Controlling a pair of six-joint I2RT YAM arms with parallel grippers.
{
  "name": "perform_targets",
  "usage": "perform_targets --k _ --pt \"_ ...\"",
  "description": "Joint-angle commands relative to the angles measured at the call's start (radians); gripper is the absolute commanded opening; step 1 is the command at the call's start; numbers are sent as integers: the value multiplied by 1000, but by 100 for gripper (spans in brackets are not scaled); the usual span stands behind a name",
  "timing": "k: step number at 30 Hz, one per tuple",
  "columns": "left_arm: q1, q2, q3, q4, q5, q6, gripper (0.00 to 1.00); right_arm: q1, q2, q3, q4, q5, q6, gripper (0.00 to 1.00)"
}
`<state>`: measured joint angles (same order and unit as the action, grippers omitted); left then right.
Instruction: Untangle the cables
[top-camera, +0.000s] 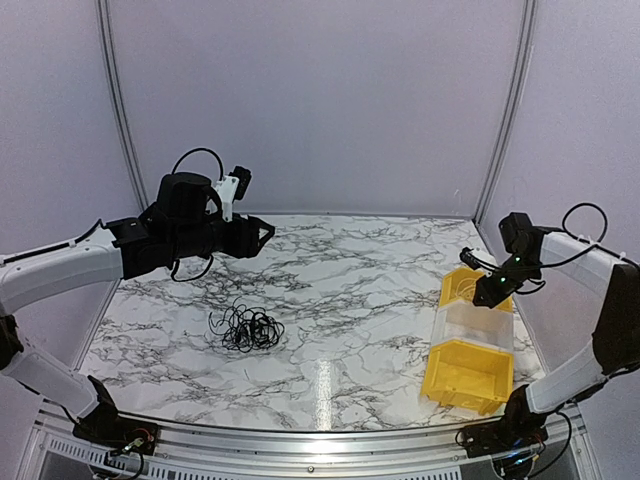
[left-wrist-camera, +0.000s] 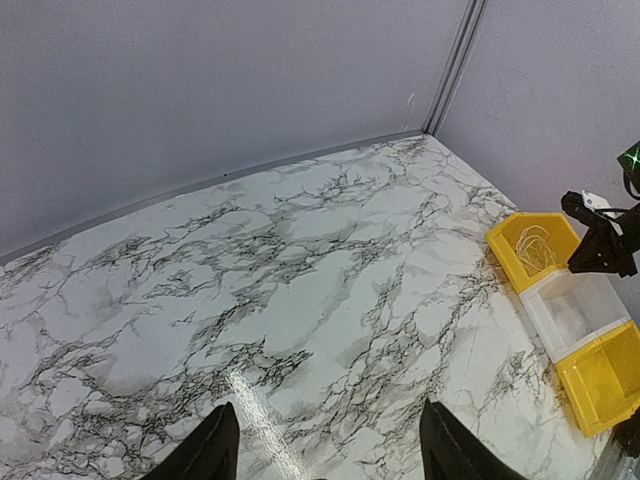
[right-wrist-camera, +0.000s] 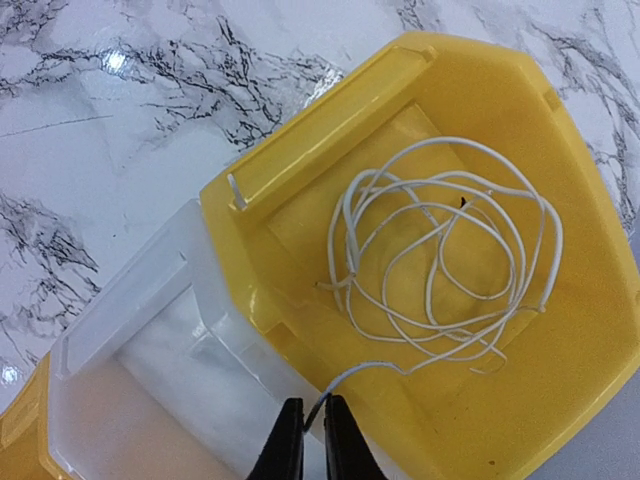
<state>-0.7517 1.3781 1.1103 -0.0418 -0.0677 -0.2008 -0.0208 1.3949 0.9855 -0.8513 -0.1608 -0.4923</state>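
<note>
Fingertips of the right gripper (right-wrist-camera: 313, 412) stand pinched almost together on the loose end of the thin white cable (right-wrist-camera: 440, 255), which runs up from between them into a loose round coil. That coil lies on the floor of the far yellow plastic bin (right-wrist-camera: 330, 135), and the gripper hangs just above that bin's near wall. Next to it, touching side by side, sits a clear plastic bin (right-wrist-camera: 130, 320), and beyond that a second yellow plastic bin (top-camera: 468, 375), the three forming a row along the right side of the white marble-patterned table (top-camera: 350, 270). Well apart from them, towards the left of the table, the hair-fine black cables (top-camera: 245, 328) lie in a small wiry tangle flat on the surface, with nothing touching them. Above and behind that tangle the left gripper (left-wrist-camera: 330, 440) hovers in the air with its two black fingers (left-wrist-camera: 210, 448) spread wide and nothing between them, pointing across the table towards the bins.
</note>
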Motion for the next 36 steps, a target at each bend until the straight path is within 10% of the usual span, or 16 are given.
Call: perform_targets --k 1,29,36 --pt "3 -2 -3 33 4 1 64 -6 -8 22 6 1 25 6" --pt "3 -1 -4 32 -6 9 64 -8 164 46 198 210 -19 0" --pt "3 6 10 2 -73 16 67 -8 37 120 95 194 4 28"
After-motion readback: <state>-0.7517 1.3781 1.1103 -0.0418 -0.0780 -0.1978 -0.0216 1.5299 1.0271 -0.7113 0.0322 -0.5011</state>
